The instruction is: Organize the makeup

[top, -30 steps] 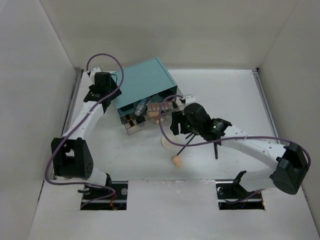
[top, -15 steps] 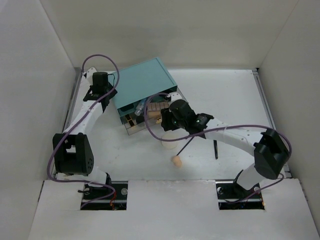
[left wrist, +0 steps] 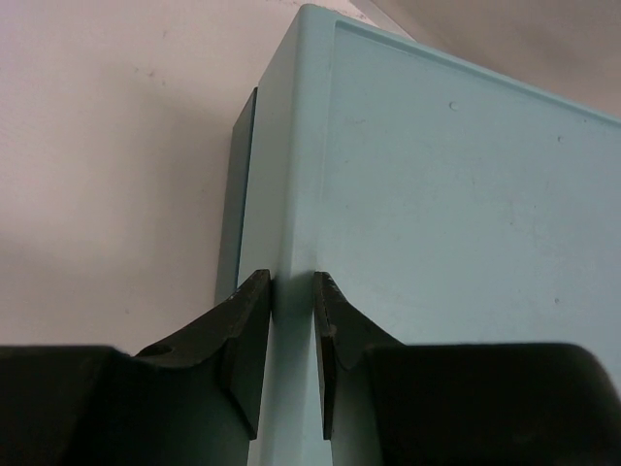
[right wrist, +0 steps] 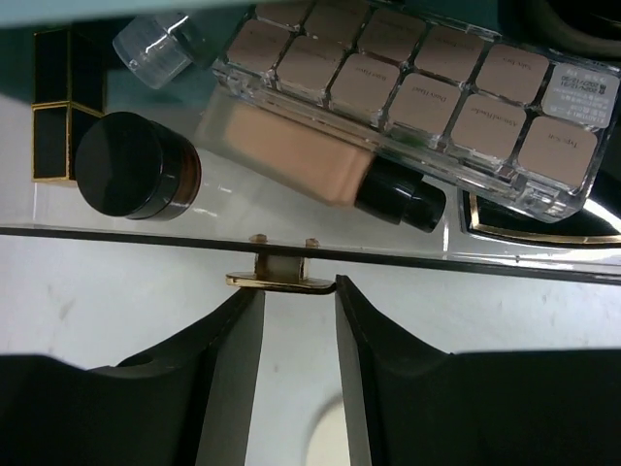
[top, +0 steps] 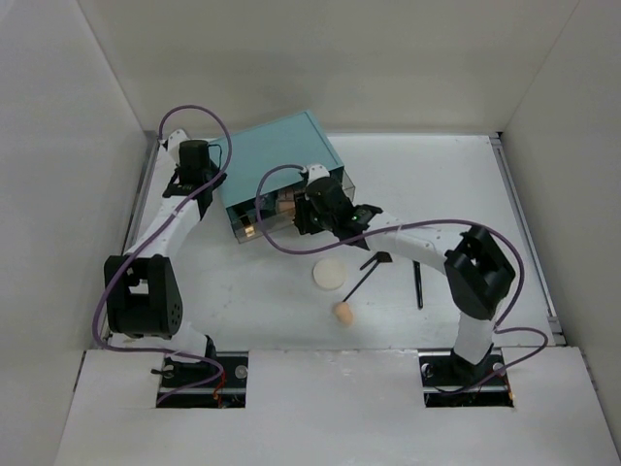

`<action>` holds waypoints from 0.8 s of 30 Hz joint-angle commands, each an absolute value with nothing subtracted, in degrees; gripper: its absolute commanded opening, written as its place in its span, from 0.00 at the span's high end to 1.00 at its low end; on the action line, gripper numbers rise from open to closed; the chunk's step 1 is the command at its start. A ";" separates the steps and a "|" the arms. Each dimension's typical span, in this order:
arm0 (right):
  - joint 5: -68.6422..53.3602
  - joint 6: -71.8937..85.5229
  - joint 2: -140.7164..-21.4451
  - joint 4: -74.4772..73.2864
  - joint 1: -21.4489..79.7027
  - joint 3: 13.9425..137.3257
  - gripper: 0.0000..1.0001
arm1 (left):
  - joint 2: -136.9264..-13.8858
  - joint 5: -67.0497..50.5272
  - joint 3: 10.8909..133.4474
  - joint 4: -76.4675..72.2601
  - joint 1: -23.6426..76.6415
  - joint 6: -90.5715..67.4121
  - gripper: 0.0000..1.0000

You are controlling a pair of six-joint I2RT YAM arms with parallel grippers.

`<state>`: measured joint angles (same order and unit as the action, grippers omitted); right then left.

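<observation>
Two pincers meet the teal box (top: 281, 160), which stands near the far left corner of the bench (top: 466, 194). The left pincer (left wrist: 291, 291) sits at the box's rear corner, its fingers a narrow slit apart with the corner ridge showing through. Whether they pinch it I cannot tell. The right pincer (right wrist: 299, 291) is half spread, tips either side of the gold handle (right wrist: 279, 282) of the clear drawer (right wrist: 146, 231), which from above is partly hidden under that arm. Inside lie a palette (right wrist: 408, 83) of beige pans, a peach tube (right wrist: 301, 155) with a black cap, a round black jar (right wrist: 136, 165), a black-and-gold case (right wrist: 53, 107) at the left, and a clear cap (right wrist: 150, 49) partly under the box. The palette's white label (right wrist: 580, 97) and pan lettering are too small to read. Mid-bench lie a cream puff (top: 329, 275), a peach sponge (top: 343, 313), a black pencil (top: 418, 288) and a thin black stick (top: 361, 280).
</observation>
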<state>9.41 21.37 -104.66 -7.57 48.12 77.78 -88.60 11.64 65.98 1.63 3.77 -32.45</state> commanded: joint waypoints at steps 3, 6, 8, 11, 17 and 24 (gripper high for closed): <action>15.37 20.39 -111.17 13.34 47.33 84.11 0.58 | -91.32 6.33 63.37 4.83 5.14 -32.17 0.92; 17.75 19.43 -114.25 18.53 47.33 85.78 0.55 | -91.23 6.33 63.19 4.83 5.23 -31.82 0.92; 18.63 19.42 -115.40 20.73 47.41 86.31 0.51 | -91.06 6.15 63.19 4.83 5.31 -31.55 0.92; 19.33 19.69 -115.84 23.19 47.50 85.70 0.43 | -90.88 5.98 63.19 4.83 5.40 -31.38 0.92; 18.81 19.77 -114.97 24.08 47.50 81.14 0.28 | -89.83 5.98 62.31 4.92 5.58 -31.29 0.92; 17.05 20.48 -110.48 24.61 48.91 68.13 0.16 | -89.56 5.98 62.75 5.36 5.32 -30.41 0.92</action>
<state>17.67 19.77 -113.54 20.69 47.75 70.78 -89.14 11.11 65.12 -1.63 3.77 -30.87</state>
